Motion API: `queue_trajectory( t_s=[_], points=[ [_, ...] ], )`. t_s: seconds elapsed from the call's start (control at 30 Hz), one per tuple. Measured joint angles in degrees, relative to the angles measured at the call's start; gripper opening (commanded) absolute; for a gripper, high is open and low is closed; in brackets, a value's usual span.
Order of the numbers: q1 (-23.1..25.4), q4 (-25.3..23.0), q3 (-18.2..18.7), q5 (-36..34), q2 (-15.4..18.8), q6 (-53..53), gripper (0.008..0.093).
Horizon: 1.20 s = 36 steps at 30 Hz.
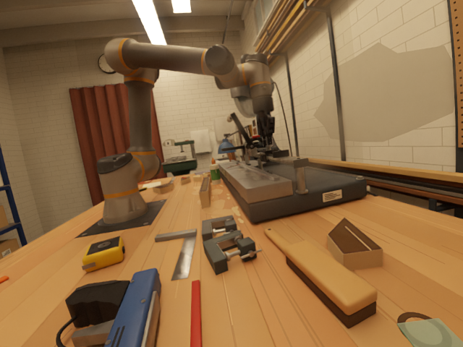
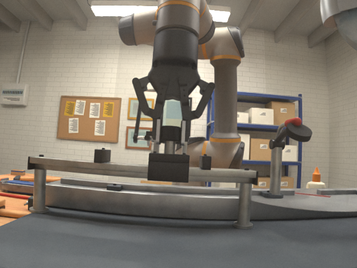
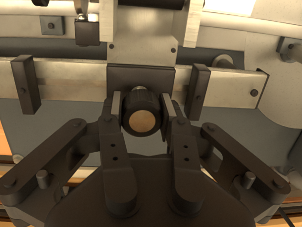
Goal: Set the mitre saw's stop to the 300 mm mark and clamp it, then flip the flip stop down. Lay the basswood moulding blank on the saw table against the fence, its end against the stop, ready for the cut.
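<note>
A black stop block sits on the steel stop rail, with a round knurled clamp knob standing up from its top. I have that knob gripped in my gripper, which comes straight down over the block. Two small black blocks sit on the rail either side of the stop. The saw table lies in front of the rail. A pale wooden strip, possibly the basswood blank, stands on edge on the bench left of the saw.
Behind the saw runs a white brick wall with a timber ledge. On the bench in front lie a clamp, a square, a tape measure and a sanding block. The saw handle rises to the right.
</note>
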Motion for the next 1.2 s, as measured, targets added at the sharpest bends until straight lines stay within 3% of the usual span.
queue_trajectory(
  t_s=[0.63,1.2],
  points=[
    [0.0,0.0,0.0,0.0,0.0,-6.3,0.008],
    [0.0,0.0,0.0,0.0,0.0,-22.8,0.008]
  ],
)
